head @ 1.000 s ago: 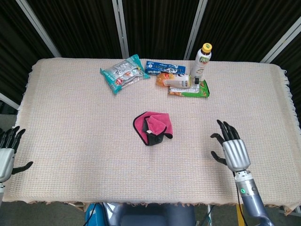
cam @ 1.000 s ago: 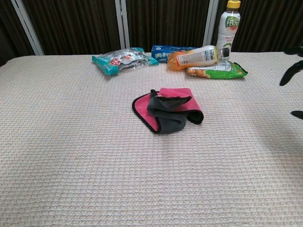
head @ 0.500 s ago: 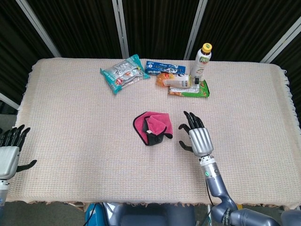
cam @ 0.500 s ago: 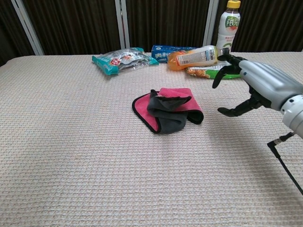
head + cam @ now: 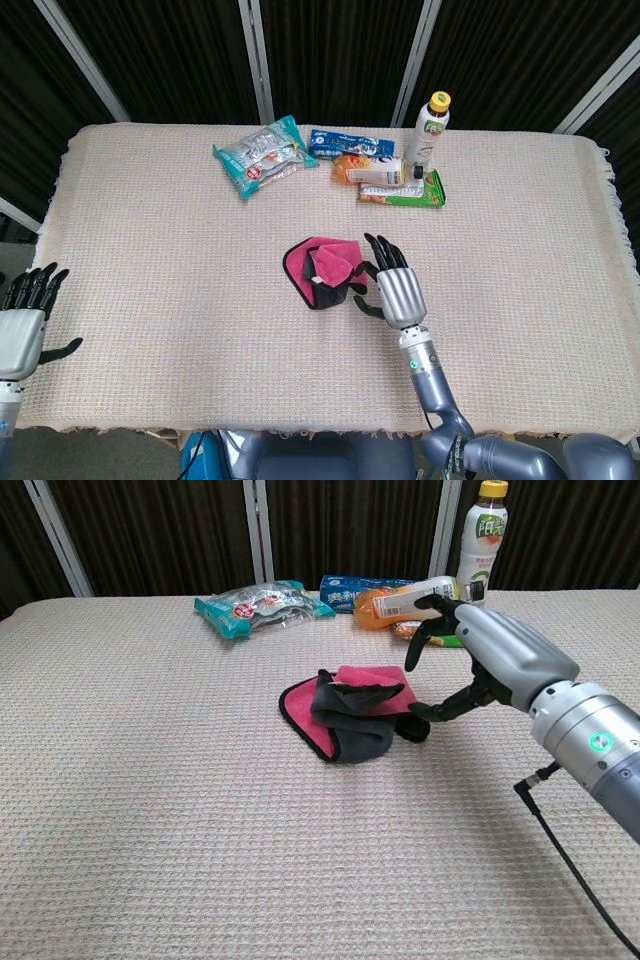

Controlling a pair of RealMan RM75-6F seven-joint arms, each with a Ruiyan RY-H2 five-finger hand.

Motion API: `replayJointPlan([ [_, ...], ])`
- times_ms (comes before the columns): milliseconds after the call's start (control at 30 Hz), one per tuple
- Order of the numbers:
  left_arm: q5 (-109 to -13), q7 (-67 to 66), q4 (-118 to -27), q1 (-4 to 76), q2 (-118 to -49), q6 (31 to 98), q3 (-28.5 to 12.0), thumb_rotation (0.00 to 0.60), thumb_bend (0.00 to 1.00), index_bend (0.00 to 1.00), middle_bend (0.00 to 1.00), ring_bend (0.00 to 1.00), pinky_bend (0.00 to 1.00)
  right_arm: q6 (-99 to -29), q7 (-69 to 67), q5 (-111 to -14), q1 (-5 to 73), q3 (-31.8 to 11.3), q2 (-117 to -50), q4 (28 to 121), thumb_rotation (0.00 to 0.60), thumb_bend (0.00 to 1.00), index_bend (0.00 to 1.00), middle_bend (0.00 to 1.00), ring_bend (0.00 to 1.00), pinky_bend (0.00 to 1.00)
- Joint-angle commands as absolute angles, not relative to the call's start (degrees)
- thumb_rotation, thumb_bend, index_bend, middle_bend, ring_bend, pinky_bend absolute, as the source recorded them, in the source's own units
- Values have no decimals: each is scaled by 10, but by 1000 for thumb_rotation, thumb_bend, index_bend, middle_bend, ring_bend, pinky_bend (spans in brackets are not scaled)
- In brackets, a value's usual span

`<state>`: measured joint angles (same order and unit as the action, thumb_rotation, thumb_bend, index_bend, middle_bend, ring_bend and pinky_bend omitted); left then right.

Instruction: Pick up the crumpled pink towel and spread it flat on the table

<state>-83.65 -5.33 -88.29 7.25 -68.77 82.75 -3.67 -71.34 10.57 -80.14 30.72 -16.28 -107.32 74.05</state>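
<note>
In the head view, the crumpled pink towel [image 5: 322, 271] is seen just left of the frame's centre on the bench [image 5: 150, 250], folded over itself with a dark grey side turned up along its lower edge. The right hand [image 5: 390, 285] is placed just right of it, fingers spread, thumb tip at the towel's right edge; nothing is held. The left hand [image 5: 22, 320] is found at the lower left edge of the frame, off the bench, fingers apart and empty. Snack packets [image 5: 262, 153] and a bottle [image 5: 426, 128] are grouped in the upper middle.

In the chest view, the towel lies at centre, its grey folds heaped on the pink. The right hand is held open beside its right end; whether the thumb touches the cloth cannot be told. The left hand is not shown here.

The towel is judged light, soft and limp, unlikely to slip; a pinch at an exposed corner or hem would probably let it unfold when lifted.
</note>
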Motion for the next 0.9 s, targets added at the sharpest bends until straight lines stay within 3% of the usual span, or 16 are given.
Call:
replayJointPlan([
  [33, -836, -53, -883, 74, -688, 824, -36, 600, 0, 0, 0, 0, 10, -710, 101, -794, 314, -165, -1085, 739, 600, 236, 487, 99, 55, 142],
  [333, -835, -49, -884, 76, -689, 822, -35, 600, 0, 0, 0, 0, 10, -702, 97, -780, 332, -171, -1111, 714, 600, 245, 506, 104, 55, 142],
  [667, -832, -42, -879, 77, -691, 817, -33, 600, 0, 0, 0, 0, 10, -705, 86, -779, 344, -169, -1129, 688, 600, 382, 554, 127, 63, 142],
  [900, -834, -40, -878, 78, -693, 816, -32, 600, 0, 0, 0, 0, 10, -712, 90, -786, 348, -161, -1136, 697, 600, 390, 577, 147, 69, 142],
])
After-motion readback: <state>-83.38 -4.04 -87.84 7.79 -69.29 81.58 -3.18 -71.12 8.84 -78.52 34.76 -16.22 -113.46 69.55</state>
